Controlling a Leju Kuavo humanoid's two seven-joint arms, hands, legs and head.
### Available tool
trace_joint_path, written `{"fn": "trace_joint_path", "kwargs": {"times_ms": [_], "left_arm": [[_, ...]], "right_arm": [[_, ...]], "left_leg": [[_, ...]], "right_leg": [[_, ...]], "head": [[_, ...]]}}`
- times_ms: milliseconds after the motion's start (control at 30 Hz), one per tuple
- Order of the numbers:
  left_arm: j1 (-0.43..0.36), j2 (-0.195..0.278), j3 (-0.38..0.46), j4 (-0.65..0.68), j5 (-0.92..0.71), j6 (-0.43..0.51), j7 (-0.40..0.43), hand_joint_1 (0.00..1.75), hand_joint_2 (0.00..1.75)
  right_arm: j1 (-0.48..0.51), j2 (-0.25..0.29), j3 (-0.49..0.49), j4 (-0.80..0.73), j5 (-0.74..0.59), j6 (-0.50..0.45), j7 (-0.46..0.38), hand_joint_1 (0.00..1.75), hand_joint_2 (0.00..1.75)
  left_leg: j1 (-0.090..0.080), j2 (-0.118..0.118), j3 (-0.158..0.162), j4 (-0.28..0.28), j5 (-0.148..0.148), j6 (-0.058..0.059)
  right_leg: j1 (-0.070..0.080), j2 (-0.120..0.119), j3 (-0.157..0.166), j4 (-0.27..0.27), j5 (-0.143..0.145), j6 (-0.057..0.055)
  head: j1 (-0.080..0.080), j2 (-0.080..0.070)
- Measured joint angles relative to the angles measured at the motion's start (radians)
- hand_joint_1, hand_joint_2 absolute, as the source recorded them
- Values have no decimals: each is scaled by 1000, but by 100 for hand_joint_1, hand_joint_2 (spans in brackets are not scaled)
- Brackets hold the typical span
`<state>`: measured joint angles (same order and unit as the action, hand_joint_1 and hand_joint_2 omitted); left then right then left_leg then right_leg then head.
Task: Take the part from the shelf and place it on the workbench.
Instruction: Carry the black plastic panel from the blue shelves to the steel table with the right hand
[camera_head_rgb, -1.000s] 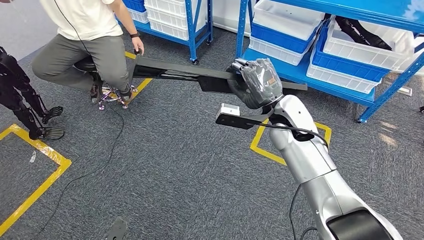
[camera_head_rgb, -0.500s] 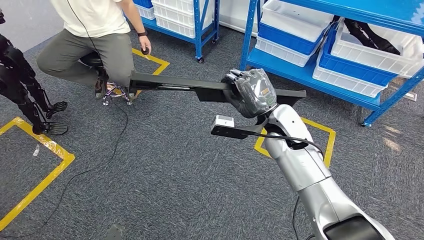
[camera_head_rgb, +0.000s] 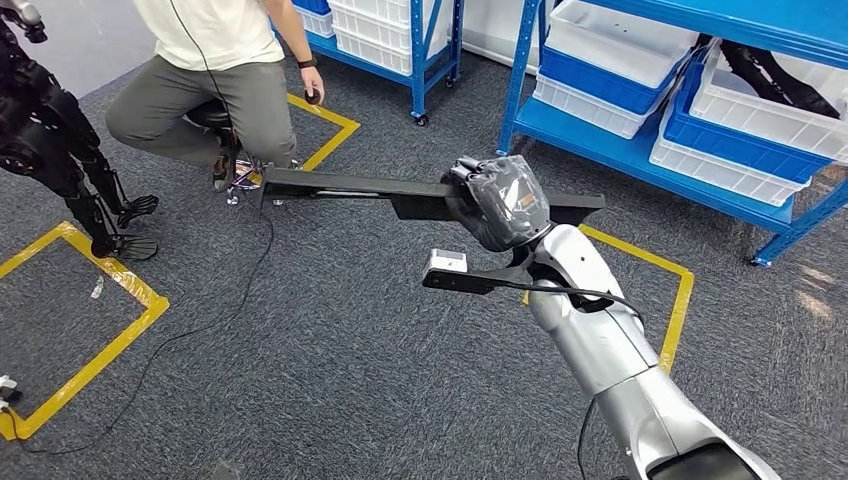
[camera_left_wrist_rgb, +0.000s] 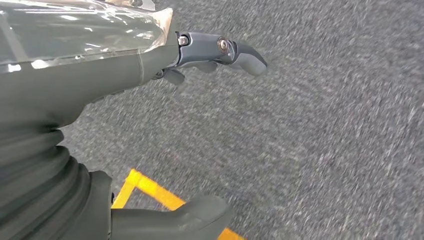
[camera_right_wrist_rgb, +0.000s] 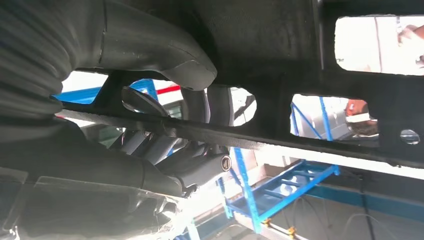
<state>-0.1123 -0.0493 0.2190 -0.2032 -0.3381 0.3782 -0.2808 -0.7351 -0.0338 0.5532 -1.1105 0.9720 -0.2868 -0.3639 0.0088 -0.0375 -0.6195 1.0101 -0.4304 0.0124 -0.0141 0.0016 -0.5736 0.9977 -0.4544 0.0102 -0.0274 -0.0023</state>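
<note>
The part (camera_head_rgb: 340, 185) is a long flat black bar with cut-outs, held level above the grey carpet. My right hand (camera_head_rgb: 500, 200) grips it near its right end, so most of its length sticks out to the left. In the right wrist view the fingers (camera_right_wrist_rgb: 150, 45) wrap around the black part (camera_right_wrist_rgb: 300, 65) from both sides. My left hand (camera_left_wrist_rgb: 100, 75) hangs over the carpet with its fingers (camera_left_wrist_rgb: 240, 52) stretched out and nothing in it.
A person (camera_head_rgb: 200, 90) sits on a stool at the far left, close to the part's free end. Blue shelves with white bins (camera_head_rgb: 720, 120) stand at the back right. Yellow floor tape (camera_head_rgb: 90, 340), a cable (camera_head_rgb: 200, 320) and a dark robot's legs (camera_head_rgb: 60, 150) lie left.
The whole picture has shifted rightward, so the camera has turned left. My right hand keeps its grip on the part, which stays level in front of me.
</note>
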Motion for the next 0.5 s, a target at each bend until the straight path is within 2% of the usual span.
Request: {"fn": "trace_joint_path", "kwargs": {"times_ms": [67, 133, 167, 200, 233, 300, 333, 367, 400, 500], "left_arm": [[3, -1, 2, 0, 0, 1, -1, 0, 175], [4, -2, 5, 0, 0, 1, -1, 0, 175], [6, -2, 6, 0, -1, 1, -1, 0, 175], [8, -2, 6, 1, -2, 1, 0, 0, 175], [10, -2, 6, 1, -4, 1, 1, 0, 175], [10, -1, 6, 1, -7, 1, 3, 0, 175], [9, -1, 6, 1, -8, 0, 3, 0, 175], [8, -1, 6, 1, -8, -1, 1, 0, 175], [8, 0, 6, 1, -9, -2, -1, 0, 175], [9, -1, 5, 1, -14, -5, -8, 0, 175]], "right_arm": [[1, 2, 1, 0, 0, -1, 0, 175, 175], [5, 3, 1, 0, 0, -2, 0, 175, 175], [9, 3, 2, 0, 0, -2, 0, 175, 175], [13, 3, 2, 0, 0, -2, 0, 175, 175], [16, 2, 2, -1, 1, -2, 0, 175, 175], [19, 2, 1, -7, 1, -1, 1, 175, 175], [19, 2, 0, -11, 1, -1, 1, 175, 175], [19, 1, 0, -15, 1, 0, 2, 175, 175], [19, 0, -1, -16, 0, 1, 3, 175, 175], [20, -4, -2, -18, 0, 2, 4, 175, 175]], "left_leg": [[3, 14, -35, 75, -46, -11], [6, 26, -102, 210, -106, -22], [8, 28, -129, 260, -120, -25], [10, 29, -142, 278, -116, -27], [12, 32, -134, 256, -94, -28], [14, 42, -72, 124, -25, -26], [13, 47, -40, 60, -2, -23], [12, 51, -19, 17, 11, -20], [8, 52, -10, -1, 12, -15], [2, 42, -7, -9, 15, 6]], "right_leg": [[-6, -2, 3, -4, 3, -11], [-5, -5, 4, -3, 2, -16], [-4, -6, 4, -3, 1, -16], [-4, -7, 4, -3, 0, -17], [-4, -7, 5, -3, -1, -17], [-4, -8, 7, -3, -3, -15], [-1, -8, 8, -2, -6, -11], [3, -8, 7, -1, -8, -8], [5, -9, 7, -2, -9, -3], [7, -16, 2, 3, -17, 11]], "head": [[-4, 0], [-8, 0], [-7, 0], [-8, 0], [-7, 0], [-8, 0], [-7, 0], [-6, 0], [-5, 0], [-3, 0]]}}
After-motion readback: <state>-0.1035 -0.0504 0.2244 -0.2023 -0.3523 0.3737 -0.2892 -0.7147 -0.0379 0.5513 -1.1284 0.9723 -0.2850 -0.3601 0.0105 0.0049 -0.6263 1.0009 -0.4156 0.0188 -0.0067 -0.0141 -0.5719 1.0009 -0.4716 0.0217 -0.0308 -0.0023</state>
